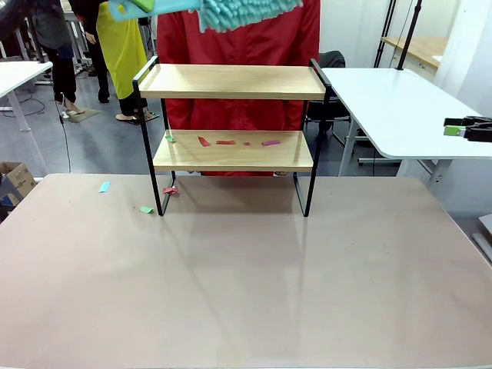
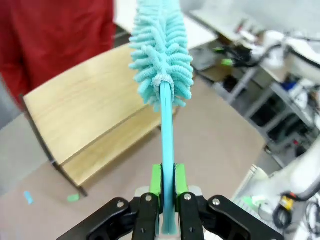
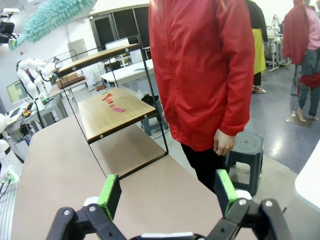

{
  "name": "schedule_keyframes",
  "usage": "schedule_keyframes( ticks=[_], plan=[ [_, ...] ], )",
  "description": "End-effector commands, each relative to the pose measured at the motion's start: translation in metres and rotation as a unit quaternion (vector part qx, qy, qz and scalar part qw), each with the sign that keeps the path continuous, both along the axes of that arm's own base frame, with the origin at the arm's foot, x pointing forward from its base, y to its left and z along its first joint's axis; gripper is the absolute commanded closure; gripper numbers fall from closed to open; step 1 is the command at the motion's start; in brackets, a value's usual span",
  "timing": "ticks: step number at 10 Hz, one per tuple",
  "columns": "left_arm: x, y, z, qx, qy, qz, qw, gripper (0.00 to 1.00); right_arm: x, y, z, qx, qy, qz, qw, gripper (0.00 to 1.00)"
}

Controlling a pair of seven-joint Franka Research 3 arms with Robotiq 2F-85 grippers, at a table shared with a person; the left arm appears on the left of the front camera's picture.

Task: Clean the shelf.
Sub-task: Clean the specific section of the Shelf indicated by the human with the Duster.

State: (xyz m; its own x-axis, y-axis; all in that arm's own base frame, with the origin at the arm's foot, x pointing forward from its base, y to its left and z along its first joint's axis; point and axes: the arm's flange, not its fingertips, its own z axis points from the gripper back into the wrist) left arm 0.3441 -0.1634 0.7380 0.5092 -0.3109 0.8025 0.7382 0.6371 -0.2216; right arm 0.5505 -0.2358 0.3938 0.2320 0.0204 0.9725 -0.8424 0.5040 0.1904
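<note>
The shelf (image 1: 231, 81) stands at the table's far middle, two light wooden boards in a thin black frame. Small red and green scraps (image 1: 225, 142) lie on its lower board. A fluffy teal duster (image 1: 246, 11) hovers above the top board. In the left wrist view my left gripper (image 2: 167, 187) is shut on the duster's flat teal handle, with the duster head (image 2: 162, 55) over the shelf's top board (image 2: 85, 110). My right gripper (image 1: 453, 126) hangs open at the far right; its green pads (image 3: 109, 195) stand wide apart, facing the shelf (image 3: 107, 105) side-on.
A person in a red jacket (image 1: 238, 38) stands right behind the shelf. More scraps lie on the table by the shelf's left leg: teal (image 1: 104, 186), green (image 1: 146, 209), red (image 1: 170, 190). A white table (image 1: 400, 108) stands at the right, a black stool (image 3: 245, 150) near the person.
</note>
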Motion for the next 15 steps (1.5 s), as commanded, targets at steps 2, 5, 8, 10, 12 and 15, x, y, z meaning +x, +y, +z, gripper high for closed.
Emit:
schedule_keyframes(
  ticks=[2, 5, 8, 10, 12, 15],
  plan=[
    [0.001, 0.011, 0.002, -0.006, -0.007, -0.151, 0.988, 0.87, 0.000, 0.001, 0.003, -0.001, -0.002, 0.001, 1.000, 0.00],
    [0.001, 0.023, 0.007, 0.053, -0.038, -0.253, 0.965, 0.87, 0.000, 0.001, 0.003, -0.001, -0.002, 0.001, 1.000, 0.00],
    [-0.013, 0.031, 0.007, 0.169, -0.018, -0.317, 0.933, 0.87, 0.000, 0.001, 0.003, -0.001, -0.002, 0.001, 1.000, 0.00],
    [-0.018, 0.046, 0.005, 0.258, 0.014, -0.357, 0.898, 0.87, 0.000, 0.001, 0.003, -0.001, -0.002, 0.001, 1.000, 0.00],
    [-0.023, 0.068, -0.009, 0.300, 0.042, -0.381, 0.873, 0.87, 0.000, 0.001, 0.003, -0.001, -0.002, 0.001, 1.000, 0.00],
    [-0.027, 0.114, -0.045, 0.369, 0.084, -0.378, 0.845, 0.87, 0.000, 0.001, 0.003, -0.001, -0.002, 0.001, 1.000, 0.00]
  ],
)
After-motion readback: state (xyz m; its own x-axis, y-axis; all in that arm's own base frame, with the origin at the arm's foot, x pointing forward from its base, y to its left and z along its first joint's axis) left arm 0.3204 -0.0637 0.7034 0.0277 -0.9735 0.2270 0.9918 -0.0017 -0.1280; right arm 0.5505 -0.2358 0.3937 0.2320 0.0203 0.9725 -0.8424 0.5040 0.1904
